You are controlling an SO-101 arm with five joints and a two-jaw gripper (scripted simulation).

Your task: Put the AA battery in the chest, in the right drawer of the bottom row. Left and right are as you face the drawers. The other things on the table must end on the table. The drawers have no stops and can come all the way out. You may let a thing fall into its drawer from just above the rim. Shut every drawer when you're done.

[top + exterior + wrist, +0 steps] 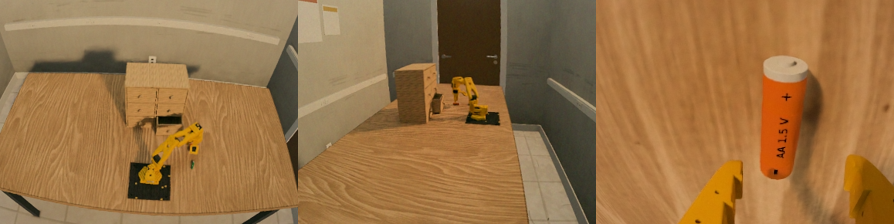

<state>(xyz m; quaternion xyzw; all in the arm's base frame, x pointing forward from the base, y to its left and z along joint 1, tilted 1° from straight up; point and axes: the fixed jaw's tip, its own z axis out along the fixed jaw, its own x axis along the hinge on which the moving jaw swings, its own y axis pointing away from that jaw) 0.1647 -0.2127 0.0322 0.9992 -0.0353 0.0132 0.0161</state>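
The orange AA battery (782, 119) (455, 103) lies flat on the wooden table, white cap pointing away from me. My gripper (793, 164) (193, 147) (455, 98) hovers just above it, to the right of the chest. It is partly open and empty, with a yellow jaw on each side of the battery's near end, not touching it. The wooden chest (156, 75) (414, 93) stands at the back middle. Its bottom right drawer (169, 125) (437, 103) is pulled out and looks empty. The other drawers are shut.
A small green object (191, 164) lies on the table in front of the gripper, right of the black base mat (135, 191) (492, 117). The open drawer's front is close to the left of the arm's forearm.
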